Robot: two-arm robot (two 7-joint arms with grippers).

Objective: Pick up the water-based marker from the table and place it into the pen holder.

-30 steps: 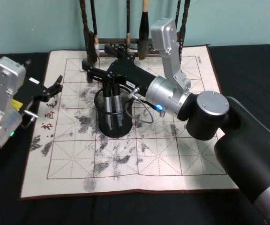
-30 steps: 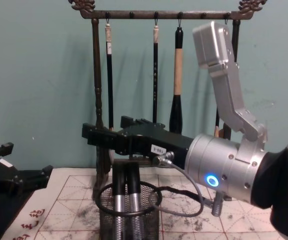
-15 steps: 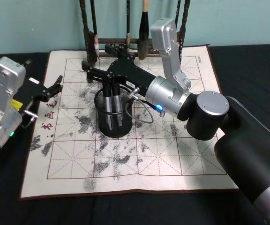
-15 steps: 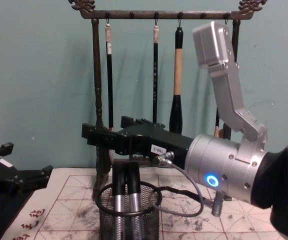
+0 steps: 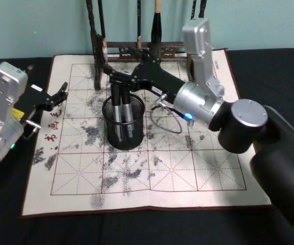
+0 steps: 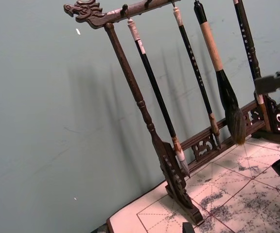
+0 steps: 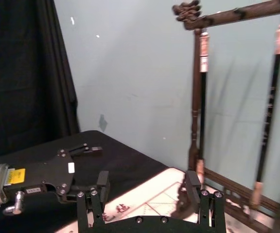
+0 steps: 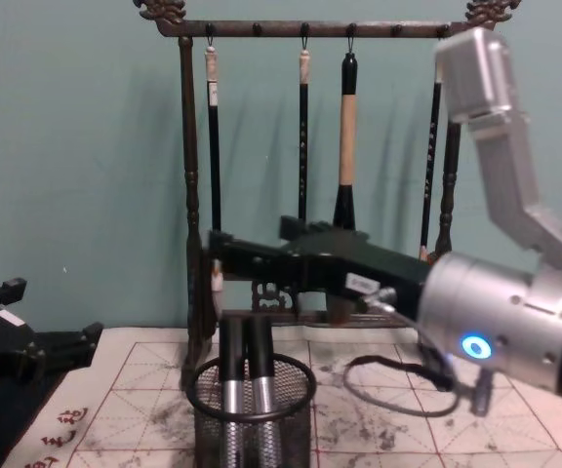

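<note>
Markers (image 5: 122,115), two of them by the look of it, stand nearly upright inside the pen holder (image 5: 123,124), their dark caps poking just above the rim and their silver barrels showing through the mesh. The holder sits on the ink-stained practice mat (image 5: 188,168) that covers the middle of the table (image 5: 269,66), a little in front of the wooden brush rack (image 8: 193,195) with its hanging brushes.

The right hand (image 5: 112,76) hovers just above and behind the holder, reaching in from the robot's right across the mat. Its fingers are apart with nothing between them; the right wrist view shows both fingertips with open air in the gap. So the markers lie directly below and slightly toward the robot from that hand, long axis vertical, free of any grip. Which of the two is the one the task means, I cannot tell.

The left hand (image 5: 60,94) is parked at the left edge of the mat, well apart from the holder, fingers spread and empty.

To my eye the placing is done: the marker is in the cup and the right hand is the nearer one, needing only to draw clear without brushing the caps or the rack behind it.
</note>
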